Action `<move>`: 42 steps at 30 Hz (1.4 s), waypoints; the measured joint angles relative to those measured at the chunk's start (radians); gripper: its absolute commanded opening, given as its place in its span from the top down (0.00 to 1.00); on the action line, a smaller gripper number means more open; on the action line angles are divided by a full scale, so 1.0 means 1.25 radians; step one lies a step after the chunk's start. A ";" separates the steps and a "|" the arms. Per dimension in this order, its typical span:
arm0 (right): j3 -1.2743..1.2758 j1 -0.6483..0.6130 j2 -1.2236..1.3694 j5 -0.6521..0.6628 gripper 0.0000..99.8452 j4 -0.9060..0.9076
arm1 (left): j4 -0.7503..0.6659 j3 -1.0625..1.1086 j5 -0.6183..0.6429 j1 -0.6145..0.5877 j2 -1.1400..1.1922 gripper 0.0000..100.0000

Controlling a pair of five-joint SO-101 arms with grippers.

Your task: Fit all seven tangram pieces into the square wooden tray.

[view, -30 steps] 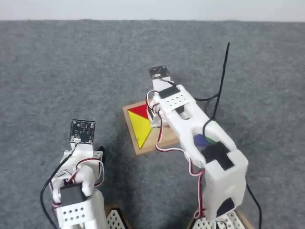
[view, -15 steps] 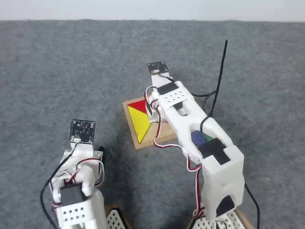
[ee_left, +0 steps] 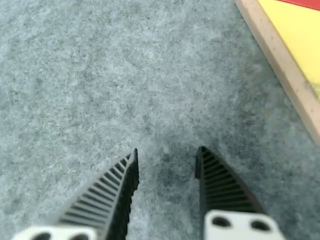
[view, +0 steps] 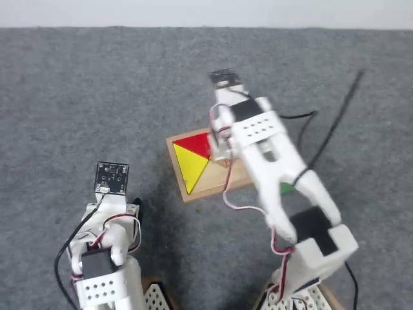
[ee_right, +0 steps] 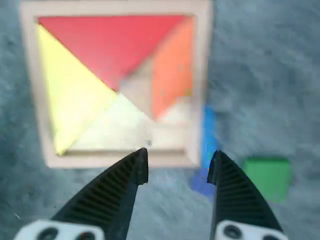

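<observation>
I have the right gripper [ee_right: 177, 157] hanging open and empty over the near wall of the square wooden tray [ee_right: 30, 90], its two toothed fingers apart with nothing between them. In the tray the big red triangle [ee_right: 110, 45] lies along the far wall and the big yellow triangle [ee_right: 67, 95] along one side wall, the two meeting edge to edge. An orange piece [ee_right: 172, 70] sits against the opposite wall and touches the red one; the remaining floor is bare wood. A blue piece [ee_right: 207, 140] lies on the grey carpet [ee_right: 260, 75] just outside that wall, too blurred for me to tell its shape. A green piece [ee_right: 267, 177], roughly square, lies on the carpet a little beyond it, apart from the tray. From the high view the right arm [view: 277, 168] reaches across the tray [view: 175, 169], covering its right part. My left gripper [ee_left: 167, 155] is also open and empty, above bare carpet near the tray's wall [ee_left: 277, 62].
</observation>
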 measured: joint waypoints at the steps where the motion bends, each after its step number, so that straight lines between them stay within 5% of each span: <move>1: 0.000 0.025 -0.007 0.025 0.79 0.015 | 0.000 0.000 0.000 0.000 0.000 0.81; 7: 0.145 0.163 -0.053 0.122 0.79 -0.049 | 0.000 0.000 0.000 0.000 0.000 0.81; 14: 0.302 0.211 -0.055 0.163 0.79 -0.177 | 0.000 0.000 0.000 0.000 0.000 0.81; 20: 0.308 0.252 -0.050 0.222 0.64 -0.187 | 0.000 0.000 0.000 0.000 0.000 0.81; 27: 0.308 0.296 0.011 0.259 0.64 -0.187 | 0.000 0.000 0.000 0.000 0.000 0.81; 42: 0.306 0.214 0.079 0.211 0.64 -0.223 | 0.000 0.000 0.000 0.000 0.000 0.81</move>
